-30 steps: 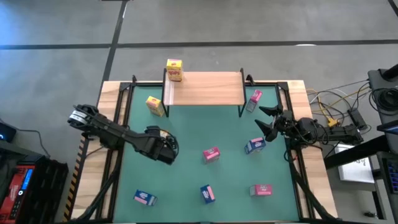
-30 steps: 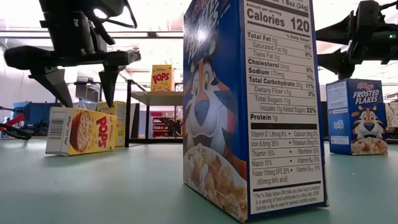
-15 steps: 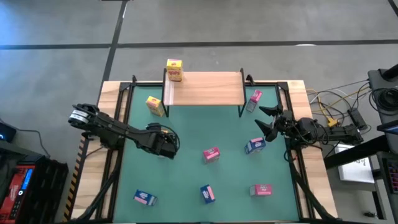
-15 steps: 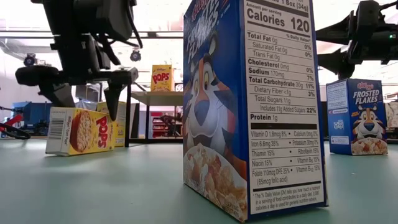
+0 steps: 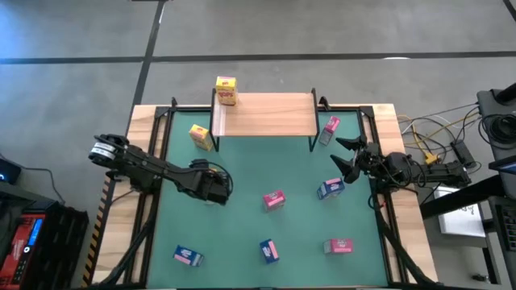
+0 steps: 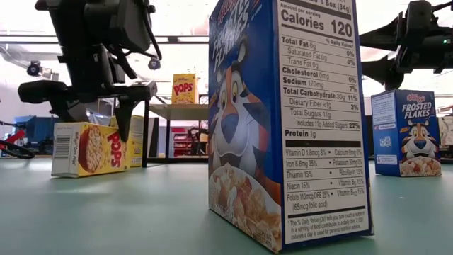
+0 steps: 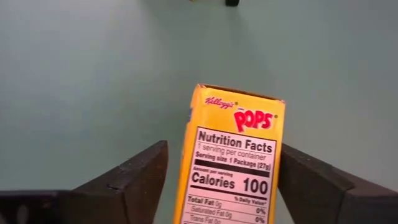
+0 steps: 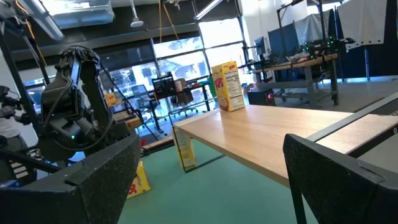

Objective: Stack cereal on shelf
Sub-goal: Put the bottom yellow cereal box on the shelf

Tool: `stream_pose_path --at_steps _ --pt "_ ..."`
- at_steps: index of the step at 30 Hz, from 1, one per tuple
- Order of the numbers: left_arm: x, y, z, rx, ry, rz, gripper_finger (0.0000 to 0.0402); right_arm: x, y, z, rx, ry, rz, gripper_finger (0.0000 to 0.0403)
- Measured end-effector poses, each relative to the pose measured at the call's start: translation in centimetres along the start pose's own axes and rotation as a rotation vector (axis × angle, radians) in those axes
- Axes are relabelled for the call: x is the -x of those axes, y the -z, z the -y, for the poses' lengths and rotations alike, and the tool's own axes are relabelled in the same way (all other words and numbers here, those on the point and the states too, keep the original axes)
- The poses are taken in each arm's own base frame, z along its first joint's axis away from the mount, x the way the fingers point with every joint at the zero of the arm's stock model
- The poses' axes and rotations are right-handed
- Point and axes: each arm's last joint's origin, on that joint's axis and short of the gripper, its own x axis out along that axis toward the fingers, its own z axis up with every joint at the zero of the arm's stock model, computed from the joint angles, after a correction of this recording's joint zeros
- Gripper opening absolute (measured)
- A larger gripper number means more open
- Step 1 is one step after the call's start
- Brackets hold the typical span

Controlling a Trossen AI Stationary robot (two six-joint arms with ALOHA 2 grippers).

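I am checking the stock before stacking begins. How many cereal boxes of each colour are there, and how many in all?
Yellow boxes: 3
Pink boxes: 3
Blue boxes: 3
Total: 9

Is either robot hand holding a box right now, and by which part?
Nothing is held yet. The left hand is open, straddling a yellow box without clamping it; the right hand is open and empty.

one box [image 5: 226,90] on shelf [image 5: 266,114], apparently
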Motion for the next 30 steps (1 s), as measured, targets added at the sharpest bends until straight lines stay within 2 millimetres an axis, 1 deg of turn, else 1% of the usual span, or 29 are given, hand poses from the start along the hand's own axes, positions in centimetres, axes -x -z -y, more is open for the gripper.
stream_pose_path --at_steps 6,10,13,21,25,30 --pt "-1.0 0.7 0.3 -0.018 -0.03 0.015 0.0189 0.0 0.0 0.0 0.0 0.0 0.0 0.0384" --pt "-1.2 0.8 0.5 -0.021 -0.033 0.023 0.0163 0.0 0.0 0.0 0.0 -0.001 0.0 0.0384" --pt "-0.9 0.7 0.6 -0.02 -0.027 0.034 0.0159 0.0 0.0 0.0 0.0 0.0 0.0 0.0384" --pt "-0.3 0.5 1.1 -0.019 0.008 0.093 0.0167 0.0 0.0 0.0 0.0 0.0 0.0 0.0384" --pt "0.6 0.6 1.7 -0.027 0.07 0.159 0.0165 0.0 0.0 0.0 0.0 -0.001 0.0 0.0384" --pt "1.9 0.9 2.1 -0.086 0.162 0.284 0.0163 0.0 0.0 0.0 0.0 0.0 0.0 0.0384"
